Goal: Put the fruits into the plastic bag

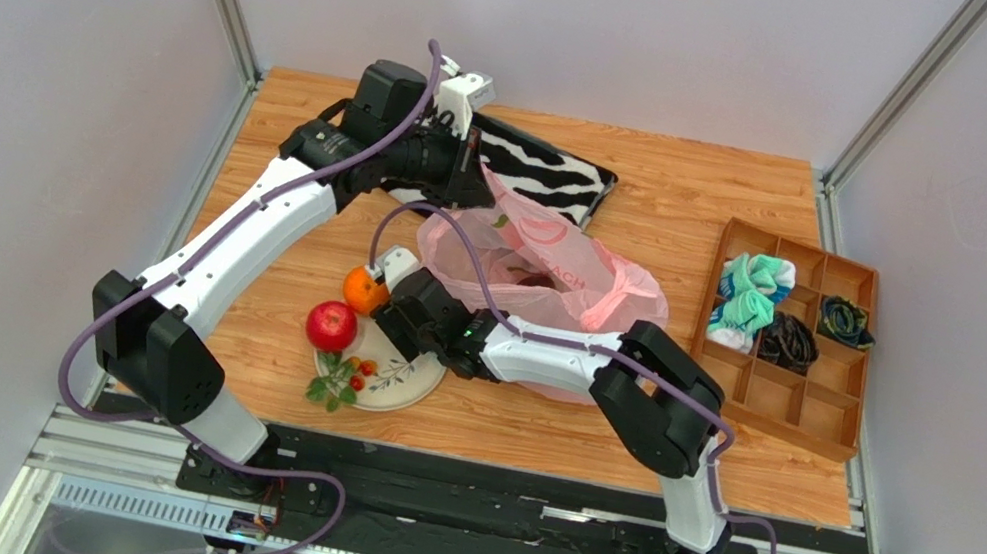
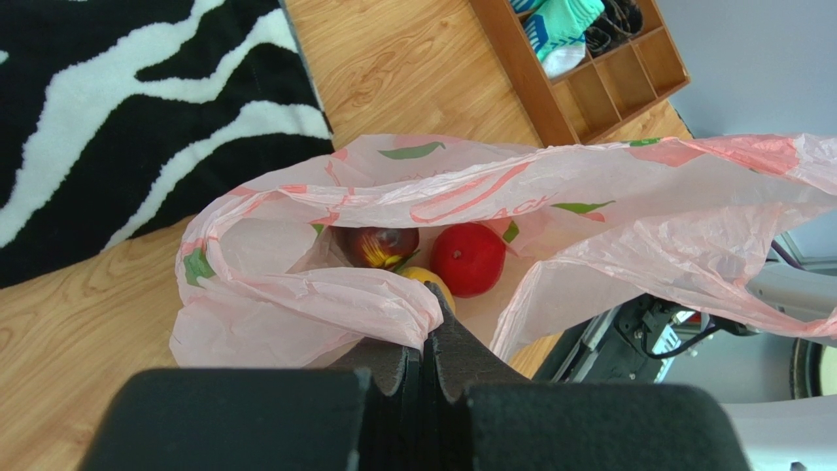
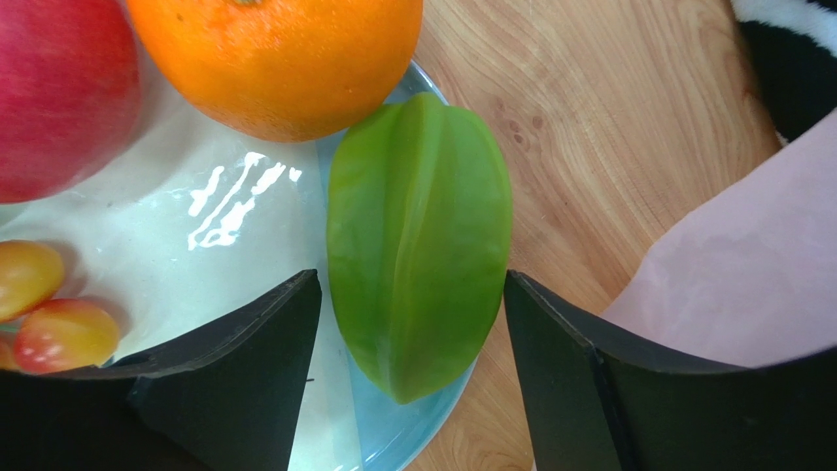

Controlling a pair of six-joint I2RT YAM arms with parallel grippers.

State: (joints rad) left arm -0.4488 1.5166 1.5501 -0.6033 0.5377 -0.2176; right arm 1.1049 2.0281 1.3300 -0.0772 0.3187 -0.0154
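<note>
Left gripper (image 2: 429, 319) pinches the plastic bag (image 2: 609, 211) (fruits (image 2: 468, 258) inside); right gripper (image 3: 413, 285) gapes around the green ridged fruit (image 3: 418, 186)

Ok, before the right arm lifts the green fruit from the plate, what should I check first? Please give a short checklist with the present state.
1. Position: ok; the green ridged fruit lies inside the right end effector, one finger on each side.
2. Firm grip: not yet; the fingers stand close, but are still closing.
3. Mouth of the plastic bag: ok; the left end effector is shut on its rim and holds it open.
4. Room inside: ok; the red fruit and two others lie low.
5. Neighbour: ok; the orange lies beyond the fingers.
</note>
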